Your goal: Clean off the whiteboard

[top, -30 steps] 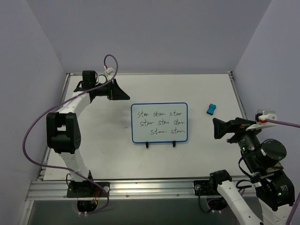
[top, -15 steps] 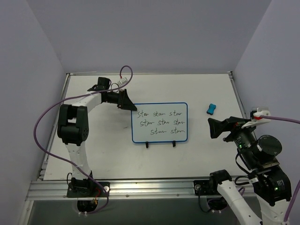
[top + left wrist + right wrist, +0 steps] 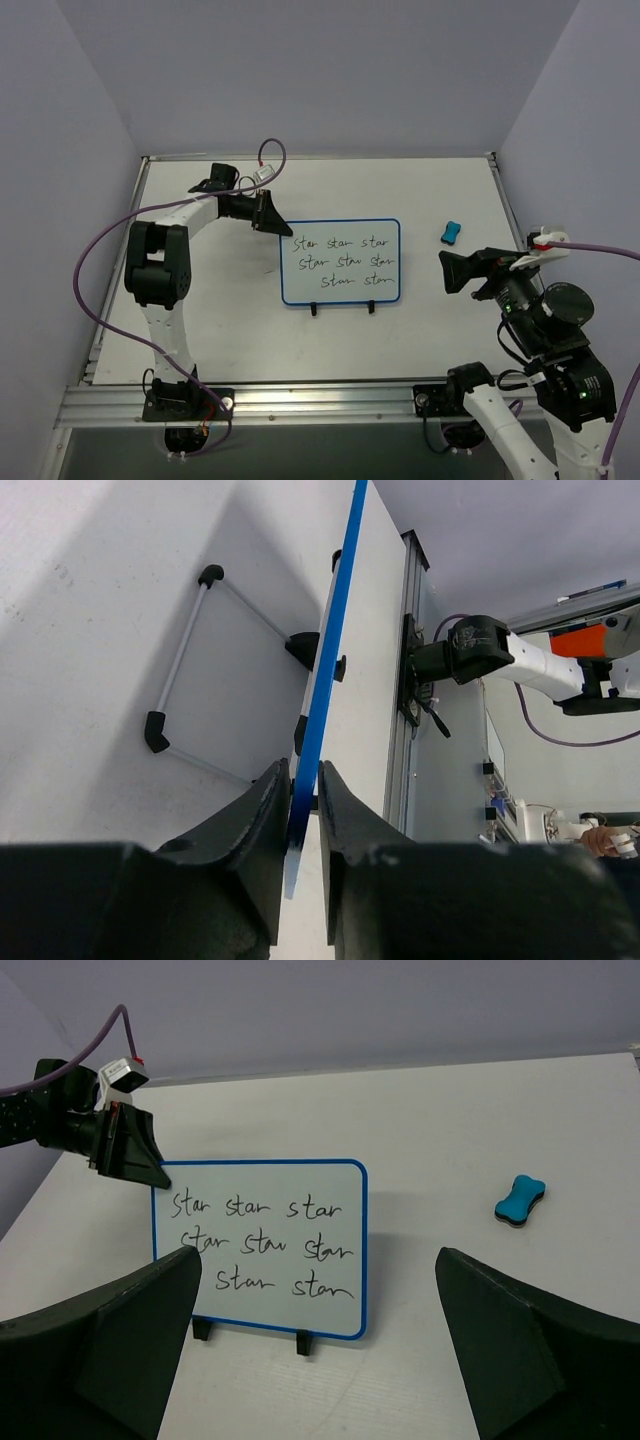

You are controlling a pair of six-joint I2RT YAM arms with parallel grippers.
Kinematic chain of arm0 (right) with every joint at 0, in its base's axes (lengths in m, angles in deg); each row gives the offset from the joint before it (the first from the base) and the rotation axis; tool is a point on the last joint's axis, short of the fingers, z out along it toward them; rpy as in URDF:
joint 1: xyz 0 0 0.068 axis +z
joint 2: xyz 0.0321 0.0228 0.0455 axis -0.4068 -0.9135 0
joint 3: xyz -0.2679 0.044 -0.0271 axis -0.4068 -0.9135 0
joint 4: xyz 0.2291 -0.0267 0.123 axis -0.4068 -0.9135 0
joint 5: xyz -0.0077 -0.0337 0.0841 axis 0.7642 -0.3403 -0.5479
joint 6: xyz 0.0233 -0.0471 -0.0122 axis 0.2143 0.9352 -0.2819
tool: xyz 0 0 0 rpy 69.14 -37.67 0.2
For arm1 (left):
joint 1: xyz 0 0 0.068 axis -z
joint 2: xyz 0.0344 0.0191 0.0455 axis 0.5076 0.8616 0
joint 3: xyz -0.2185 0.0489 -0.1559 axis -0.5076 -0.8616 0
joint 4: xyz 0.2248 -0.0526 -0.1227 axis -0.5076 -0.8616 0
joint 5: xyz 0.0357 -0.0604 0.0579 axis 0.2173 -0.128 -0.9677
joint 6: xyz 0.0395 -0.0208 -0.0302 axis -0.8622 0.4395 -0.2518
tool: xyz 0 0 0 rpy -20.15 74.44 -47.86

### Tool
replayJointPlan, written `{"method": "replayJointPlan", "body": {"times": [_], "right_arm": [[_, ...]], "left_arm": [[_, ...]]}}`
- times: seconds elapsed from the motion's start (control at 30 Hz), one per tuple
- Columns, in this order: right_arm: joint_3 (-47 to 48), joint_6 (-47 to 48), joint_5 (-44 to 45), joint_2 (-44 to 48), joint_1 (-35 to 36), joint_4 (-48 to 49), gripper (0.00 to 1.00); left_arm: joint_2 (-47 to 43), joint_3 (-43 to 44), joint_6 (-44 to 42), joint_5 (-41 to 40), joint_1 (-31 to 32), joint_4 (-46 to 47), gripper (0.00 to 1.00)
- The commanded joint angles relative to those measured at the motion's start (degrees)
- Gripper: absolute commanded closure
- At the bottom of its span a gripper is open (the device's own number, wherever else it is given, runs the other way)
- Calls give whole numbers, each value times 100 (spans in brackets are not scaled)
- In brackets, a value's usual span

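Observation:
The whiteboard [image 3: 340, 262] stands upright on two black feet mid-table, blue-rimmed, with three lines of black "star" handwriting [image 3: 262, 1250]. My left gripper [image 3: 280, 228] is at its upper left corner. In the left wrist view the jaws pinch the thin blue rim [image 3: 330, 650] from both sides, so my left gripper [image 3: 304, 780] is shut on the whiteboard. My right gripper [image 3: 447, 272] hovers to the right of the board, facing it. Its fingers [image 3: 120, 1330] are spread wide and hold nothing, so it is open.
A small blue eraser block [image 3: 451, 233] lies on the table right of the board, beyond my right gripper [image 3: 315, 1260]. A wire prop stand [image 3: 190, 660] sits behind the board. The table's metal rail [image 3: 300, 400] runs along the near edge.
My left arm moved a short way from just above and left of the board's upper left corner to that corner, and its jaws closed onto the rim. My right gripper drifted slightly left, staying open.

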Motion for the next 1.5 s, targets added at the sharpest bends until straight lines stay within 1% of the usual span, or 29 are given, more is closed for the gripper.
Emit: {"method": "replayJointPlan", "body": {"times": [0.0, 0.03, 0.1, 0.13, 0.17, 0.33, 0.4, 0.47, 0.5, 0.53, 0.6, 0.67, 0.8, 0.83, 0.9, 0.93, 1.0, 1.03, 1.07, 1.1, 1.13, 1.17, 1.2, 1.23, 1.3, 1.33, 1.37, 1.4, 1.47], "right_arm": [[-111, -65, -64, -210, 35, 268, 0], [-137, -74, -29, -298, 35, 224, 0], [-172, -118, -37, -377, 35, 215, 0], [-234, -144, -46, -456, 35, 250, 0], [-260, -171, -46, -483, 35, 276, 0], [-515, -285, -81, -615, 35, 549, 0], [-629, -311, -81, -650, 26, 628, 0], [-700, -364, -90, -668, 35, 716, 0], [-752, -390, -99, -676, 26, 760, 0], [-779, -399, -107, -685, 35, 812, 0], [-832, -426, -99, -694, 35, 874, 0], [-867, -434, -38, -738, 35, 953, 0], [-972, -627, 392, -1009, 35, 1155, 0], [-938, -689, 785, -1306, 35, 1138, 0], [-876, -864, 1086, -1677, 26, 1120, 0], [-806, -935, 1227, -2079, 17, 1129, 0], [-709, -1014, 1727, -2511, 17, 1164, 0], [-648, -1163, 1964, -2983, -18, 1182, 0], [-456, -1225, 2358, -3249, -70, 1130, 0], [-341, -1252, 2493, -3504, -132, 1077, 0], [-261, -1261, 2529, -3968, -332, 1120, 0], [-165, -1243, 2338, -4190, -500, 1199, 0], [-103, -1252, 2162, -4627, -710, 1278, 0], [63, -1287, 1786, -4823, -1165, 1313, 0], [222, -1217, 1511, -5436, -1502, 1366, 2], [336, -1069, 1466, -5666, -1764, 1340, 9], [668, -1015, 1614, -5912, -1819, 1175, 11], [810, -945, 1659, -6385, -1863, 1130, 12], [1153, -796, 1572, -6914, -1960, 859, 18]], "left_arm": [[0, 282, -273, 302, 37, -68, 74], [-9, 282, -282, 311, 37, -60, 81], [0, 291, -273, 337, 37, -42, 84], [0, 300, -265, 354, 37, -33, 93], [9, 308, -265, 346, 37, -33, 97], [18, 300, -343, 250, 37, -33, 98], [-44, 265, -598, 354, 20, -33, 98], [-96, 125, -677, 223, 2, 98, 98], [-166, 46, -730, 153, -7, 221, 98], [-228, -155, -730, -91, -7, 335, 98], [-394, -350, -827, -137, -7, 694, 98], [-562, -621, -818, -523, -7, 880, 98], [-1299, -1281, -625, -1182, -42, 1854, 98], [-1379, -1361, -573, -1262, -42, 1970, 98], [-1494, -1475, -563, -1359, -51, 2058, 98], [-1512, -1510, -563, -1403, -51, 2102, 98], [-1564, -1589, -546, -1552, -51, 2216, 98], [-1564, -1651, -555, -1596, -51, 2217, 98], [-1564, -1651, -563, -1623, -51, 2199, 98], [-1564, -1651, -572, -1675, -33, 2191, 98], [-1564, -1669, -590, -1702, -24, 2173, 98], [-1564, -1704, -564, -1728, -16, 2243, 98], [-1556, -1756, -546, -1807, 2, 2261, 98], [-1556, -1783, -520, -1825, 19, 2296, 98], [-1626, -1836, -563, -1999, 72, 2296, 98], [-1687, -1975, -651, -2105, 107, 2357, 98], [-1818, -2072, -669, -2219, 134, 2436, 98], [-1872, -2134, -695, -2334, 169, 2454, 98], [-2003, -2196, -774, -2510, 257, 2454, 98]]}}
